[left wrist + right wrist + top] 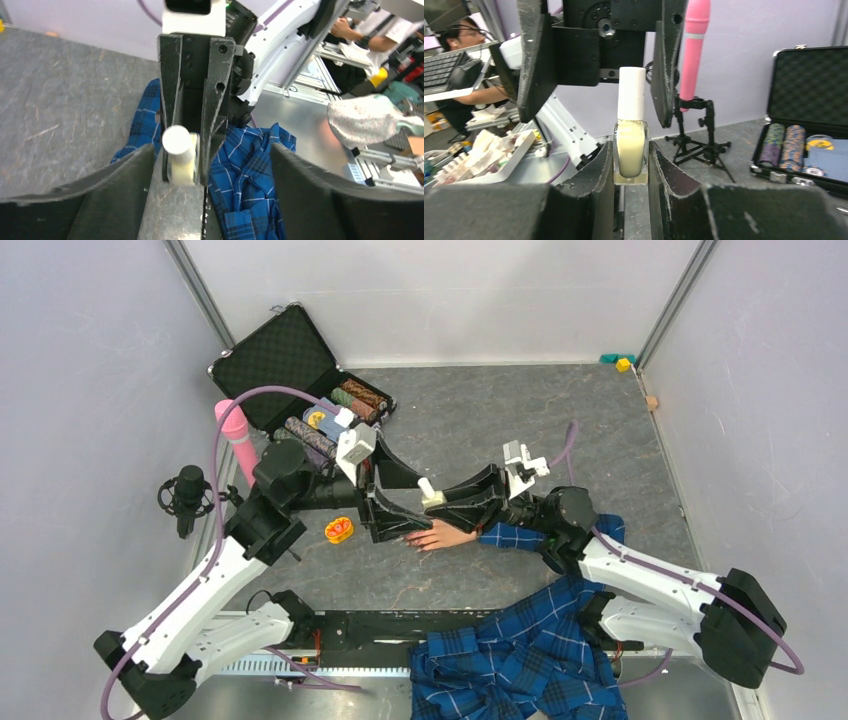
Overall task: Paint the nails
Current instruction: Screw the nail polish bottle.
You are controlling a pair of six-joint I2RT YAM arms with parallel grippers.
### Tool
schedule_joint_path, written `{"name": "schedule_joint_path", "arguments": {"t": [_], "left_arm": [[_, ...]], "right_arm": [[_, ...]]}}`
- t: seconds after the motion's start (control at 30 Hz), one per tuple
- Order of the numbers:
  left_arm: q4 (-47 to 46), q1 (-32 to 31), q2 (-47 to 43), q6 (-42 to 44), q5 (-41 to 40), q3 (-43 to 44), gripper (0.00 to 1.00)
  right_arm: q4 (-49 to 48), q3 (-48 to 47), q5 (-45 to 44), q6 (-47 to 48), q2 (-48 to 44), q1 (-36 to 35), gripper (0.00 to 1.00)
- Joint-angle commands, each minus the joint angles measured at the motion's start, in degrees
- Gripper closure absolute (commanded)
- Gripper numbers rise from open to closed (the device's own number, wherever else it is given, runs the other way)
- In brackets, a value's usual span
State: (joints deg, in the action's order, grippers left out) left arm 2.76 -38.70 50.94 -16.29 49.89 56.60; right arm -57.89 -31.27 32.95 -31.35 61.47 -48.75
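A flesh-coloured mannequin hand [447, 536] with a blue plaid sleeve [512, 536] lies flat mid-table, fingers pointing left. Its nails are too small to make out, and the fingertips lie under my left gripper. My right gripper [440, 498] is shut on a small clear bottle [630, 146] of pale polish with a white cap [631, 93], held upright high above the hand. My left gripper [385, 495] is open wide, facing the bottle. Its fingers [531, 60] stand on either side of the cap without touching it. The cap also shows in the left wrist view [177, 142].
An open black case [290, 365] with poker chips sits at the back left. A pink cylinder [237, 435] and a microphone on a tripod [188, 495] stand at the left edge. A small orange object [339, 529] lies beside the left gripper. A plaid shirt [530, 655] is heaped at the near edge.
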Motion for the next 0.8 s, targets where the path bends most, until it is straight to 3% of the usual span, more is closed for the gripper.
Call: {"name": "schedule_joint_path", "arguments": {"t": [0.0,0.3,0.77], "left_arm": [[3.9,-0.2,-4.7,3.8,-12.2,0.9,0.01],[4.6,0.2,-6.7,1.6,-25.9,0.3,0.0],[3.5,1.2,-0.6,-5.3,-28.2,-1.5,0.0]], "right_arm": [[4.5,-2.3,-5.4,7.0,-3.7,0.4,1.0],[10.7,-2.4,-10.1,13.5,-4.1,0.3,1.0],[20.3,-5.5,-27.6,22.7,-0.2,-4.5,1.0]]}}
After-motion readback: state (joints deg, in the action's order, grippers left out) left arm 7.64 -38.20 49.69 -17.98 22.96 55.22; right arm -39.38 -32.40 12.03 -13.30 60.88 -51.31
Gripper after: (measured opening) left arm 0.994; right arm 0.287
